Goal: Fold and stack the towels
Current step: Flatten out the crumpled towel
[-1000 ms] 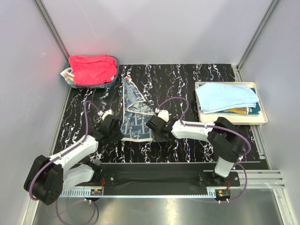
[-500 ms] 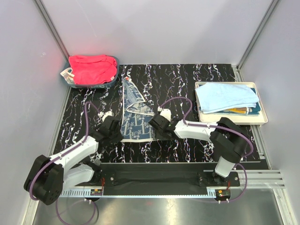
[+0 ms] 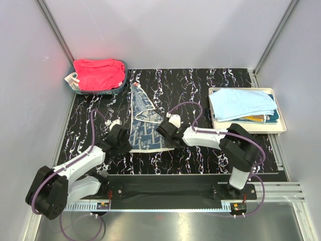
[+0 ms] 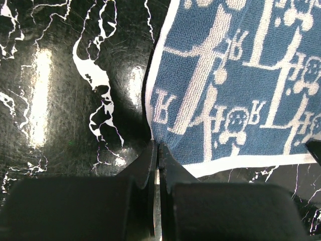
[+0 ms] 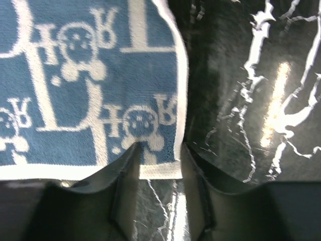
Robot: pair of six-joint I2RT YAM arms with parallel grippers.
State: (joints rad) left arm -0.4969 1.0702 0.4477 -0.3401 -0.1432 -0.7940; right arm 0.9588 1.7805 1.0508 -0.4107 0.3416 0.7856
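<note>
At the near left corner of the printed towel (image 3: 145,129), the left gripper (image 4: 155,150) has its fingers pressed together. The white hem runs right up to their tips, so it looks clamped on that corner, though only by a thin bite. At the towel's near right corner the right gripper (image 5: 159,149) stands with its jaws apart, one finger on either side of the hem tab and nothing yet pinched.

The towel lies blue-and-white side up on the black marbled table (image 3: 210,85). It is flat across its near half, and its far end narrows to a bunched, twisted point.

Far left of the towel, a red-pink towel (image 3: 98,73) fills a teal bin (image 3: 120,88). To the towel's right and slightly farther back, a light blue towel (image 3: 241,103) tops the pile in a cream tray (image 3: 281,126).

The main risk is an uneven lift. If the right jaws close on the hem alone, that corner may slip free while the left holds, dragging the cloth askew. The left's shallow grip could let go just as easily. Folding forward over the twisted far end would also trap the wrinkle inside the fold.
</note>
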